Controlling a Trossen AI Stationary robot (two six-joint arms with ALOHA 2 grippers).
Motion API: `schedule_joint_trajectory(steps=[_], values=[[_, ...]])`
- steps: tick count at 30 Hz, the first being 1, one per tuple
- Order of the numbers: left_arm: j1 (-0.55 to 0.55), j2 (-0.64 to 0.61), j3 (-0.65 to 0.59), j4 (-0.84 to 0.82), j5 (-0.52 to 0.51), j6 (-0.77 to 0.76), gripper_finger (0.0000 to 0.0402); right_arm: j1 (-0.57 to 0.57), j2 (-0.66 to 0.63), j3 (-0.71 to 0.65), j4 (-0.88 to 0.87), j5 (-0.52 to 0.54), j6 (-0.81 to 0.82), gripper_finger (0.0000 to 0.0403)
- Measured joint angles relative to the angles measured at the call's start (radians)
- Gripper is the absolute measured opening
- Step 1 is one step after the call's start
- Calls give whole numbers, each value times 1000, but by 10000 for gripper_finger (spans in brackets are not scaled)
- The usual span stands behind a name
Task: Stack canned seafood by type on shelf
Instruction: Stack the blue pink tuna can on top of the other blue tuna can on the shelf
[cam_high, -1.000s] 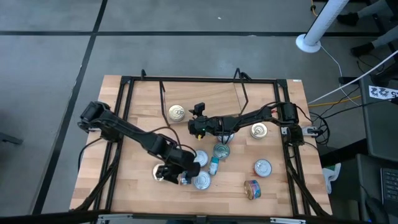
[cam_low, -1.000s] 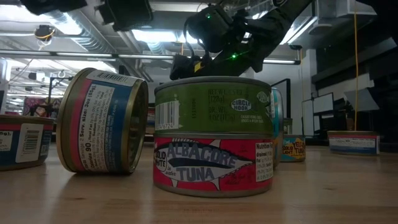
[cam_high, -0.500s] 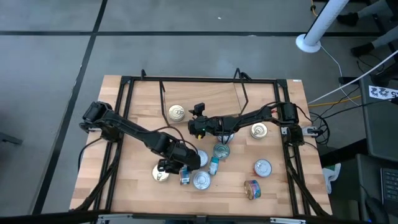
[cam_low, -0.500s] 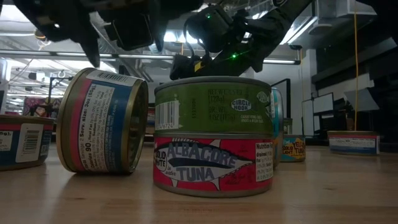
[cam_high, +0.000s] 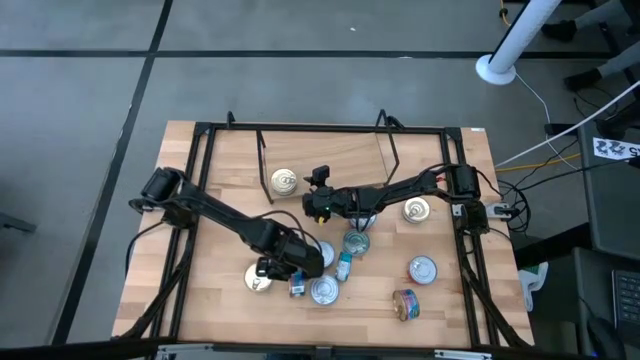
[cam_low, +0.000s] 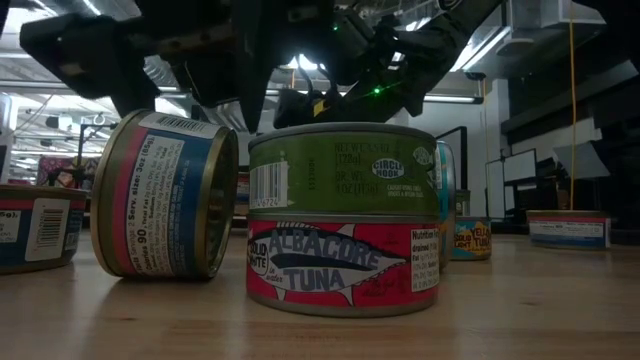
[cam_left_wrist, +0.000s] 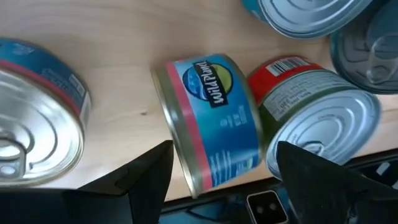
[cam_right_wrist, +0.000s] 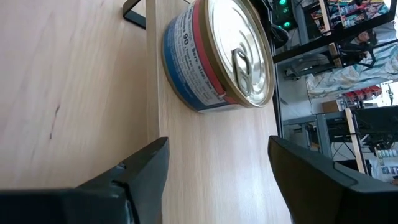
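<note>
wood tabletop (cam_high: 220, 215): light planks, black rails. I see a separate small shelf board at the back of the table, likely the drop-off.
landmark: the two-can stack (cam_low: 343, 215), green-label can on top of the red albacore tuna can, near the front edge of the table.
left arm: reaches in from the table's left side. I have the left gripper (cam_high: 288, 268) directly above the tipped can, just left of the stack.
left gripper state: part open, holding nothing; one finger (cam_left_wrist: 146, 180) on each side of the tipped can in the wrist view, not touching it that I can see.
tipped can (cam_left_wrist: 211, 121): blue label with red band, on its side, touching or nearly touching the stack's left flank. Its round axis runs level, roughly along the line between my fingers, so the pads would close on the flat lid and base, I judge.
key relation: target is straight below the left gripper, much nearer it than the right one. The stack crowds one finger's lane; risk of nudging it on descent.
right arm: comes from the right side, parked behind the stack towards table centre.
right gripper (cam_high: 318, 203): open, empty; a gold-lid can (cam_right_wrist: 217, 59) sits upright ahead of it, apart from the fingers.
other cans: several loose ones right of the stack, not sorted.
</note>
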Motion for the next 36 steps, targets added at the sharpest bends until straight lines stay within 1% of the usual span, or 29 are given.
schedule_joint_trajectory(steps=[5,10,20,23,30,36], values=[[-6,34,0,3,0,40,278,0,0,0,-13,0,0,273],[-15,42,0,1,0,108,278,0,0,0,-21,1,0,273],[-6,42,0,0,1,147,277,0,0,0,-21,2,0,273],[-6,42,0,-1,1,171,260,0,0,0,-21,2,0,273],[-6,39,0,3,10,213,188,0,0,0,-21,5,0,273],[-5,17,-1,-28,-17,265,183,0,0,0,-41,92,0,273]])
